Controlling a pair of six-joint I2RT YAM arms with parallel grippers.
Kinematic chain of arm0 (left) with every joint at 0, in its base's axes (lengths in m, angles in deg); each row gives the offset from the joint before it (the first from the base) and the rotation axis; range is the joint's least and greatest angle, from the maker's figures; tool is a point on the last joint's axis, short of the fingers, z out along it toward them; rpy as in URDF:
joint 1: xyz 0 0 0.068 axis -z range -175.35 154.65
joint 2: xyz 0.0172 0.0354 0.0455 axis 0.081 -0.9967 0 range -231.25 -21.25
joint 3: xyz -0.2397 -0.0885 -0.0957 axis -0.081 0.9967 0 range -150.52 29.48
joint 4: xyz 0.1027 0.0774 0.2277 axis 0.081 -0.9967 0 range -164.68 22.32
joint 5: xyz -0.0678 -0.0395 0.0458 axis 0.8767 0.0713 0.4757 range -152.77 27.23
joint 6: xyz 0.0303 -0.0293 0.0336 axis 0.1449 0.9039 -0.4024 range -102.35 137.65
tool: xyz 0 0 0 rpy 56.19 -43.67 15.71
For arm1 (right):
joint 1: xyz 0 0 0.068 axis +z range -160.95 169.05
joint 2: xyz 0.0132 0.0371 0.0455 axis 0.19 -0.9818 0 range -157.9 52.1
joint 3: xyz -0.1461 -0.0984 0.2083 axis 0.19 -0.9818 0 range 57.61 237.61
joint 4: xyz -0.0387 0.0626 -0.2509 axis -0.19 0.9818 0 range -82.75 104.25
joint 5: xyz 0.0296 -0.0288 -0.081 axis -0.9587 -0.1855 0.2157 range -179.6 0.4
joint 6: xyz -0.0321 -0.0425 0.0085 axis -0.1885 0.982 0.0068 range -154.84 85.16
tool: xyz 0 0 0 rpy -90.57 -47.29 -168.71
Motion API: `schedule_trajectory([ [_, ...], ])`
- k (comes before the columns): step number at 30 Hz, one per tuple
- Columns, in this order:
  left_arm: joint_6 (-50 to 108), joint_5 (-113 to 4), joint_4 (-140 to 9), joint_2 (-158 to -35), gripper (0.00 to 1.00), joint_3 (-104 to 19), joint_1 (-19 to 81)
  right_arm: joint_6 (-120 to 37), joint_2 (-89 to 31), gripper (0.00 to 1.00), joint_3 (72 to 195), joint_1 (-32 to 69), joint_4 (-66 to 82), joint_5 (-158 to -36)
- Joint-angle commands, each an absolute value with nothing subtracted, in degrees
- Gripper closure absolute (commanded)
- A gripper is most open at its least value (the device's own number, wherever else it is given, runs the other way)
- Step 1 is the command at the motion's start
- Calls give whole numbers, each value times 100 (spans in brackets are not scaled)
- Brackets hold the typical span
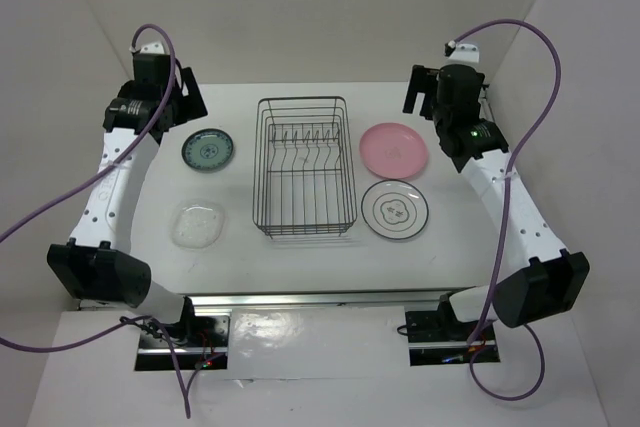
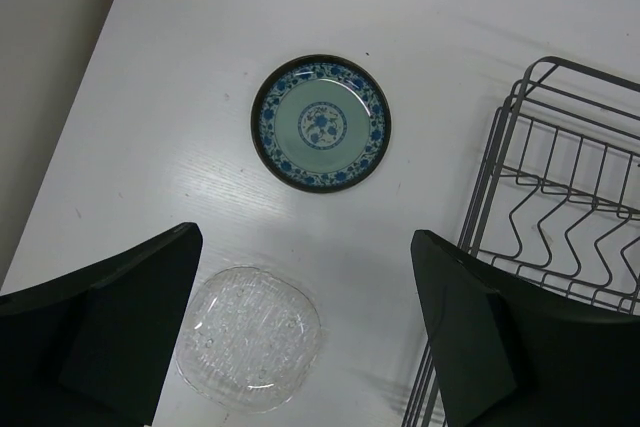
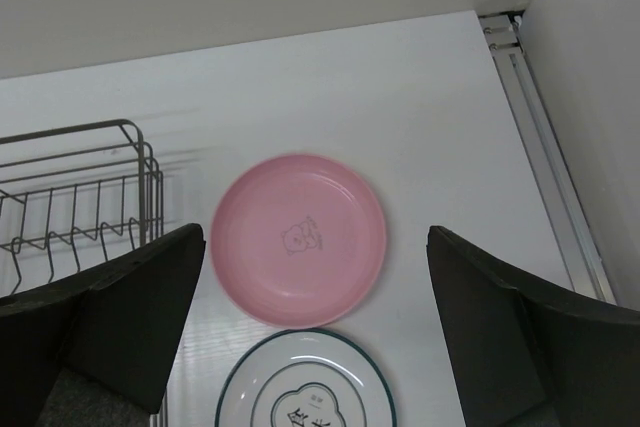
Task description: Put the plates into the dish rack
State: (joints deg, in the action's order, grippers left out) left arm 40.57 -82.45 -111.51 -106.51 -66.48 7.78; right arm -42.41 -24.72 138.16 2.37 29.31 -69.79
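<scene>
Left of the dish rack (image 1: 305, 165) lie the teal plate (image 1: 208, 150) and clear glass plate (image 1: 197, 224); right of it, the pink plate (image 1: 394, 148) and ringed white plate (image 1: 395, 209), whose centre print I cannot read. The rack's long axis runs away from me. My left gripper (image 2: 305, 247) and right gripper (image 3: 315, 247) gape wide, holding nothing.

On my feed the rack (image 1: 264, 162) is thin dark metal wire with a slight sheen. The teal plate (image 2: 320, 123) looks glazed and glossy. The glass plate (image 2: 250, 337) is clear with a ribbed texture. The pink plate (image 3: 298, 239) is smooth and kinda satin, the white plate (image 3: 305, 387) is shiny. The table (image 2: 200, 97) is white, smooth and faintly grained.
</scene>
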Motion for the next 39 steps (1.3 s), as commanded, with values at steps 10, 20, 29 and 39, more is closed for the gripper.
schedule_trajectory([
  [10,4445,-8115,-10767,-10570,0,-6500,624,-4291,-2225,1,13891,258,2623,-6824],
  [20,5263,-7358,-10819,-10792,0,-5974,-229,-4731,-2006,1,13346,320,2272,-7738],
  [29,5808,-6944,-11136,-10423,0,-4851,-616,-4784,-2199,1,13460,372,2308,-7976],
  [39,6345,-6267,-10925,-8947,1,-3002,-933,-4784,-2313,1,13337,372,2149,-8776],
])
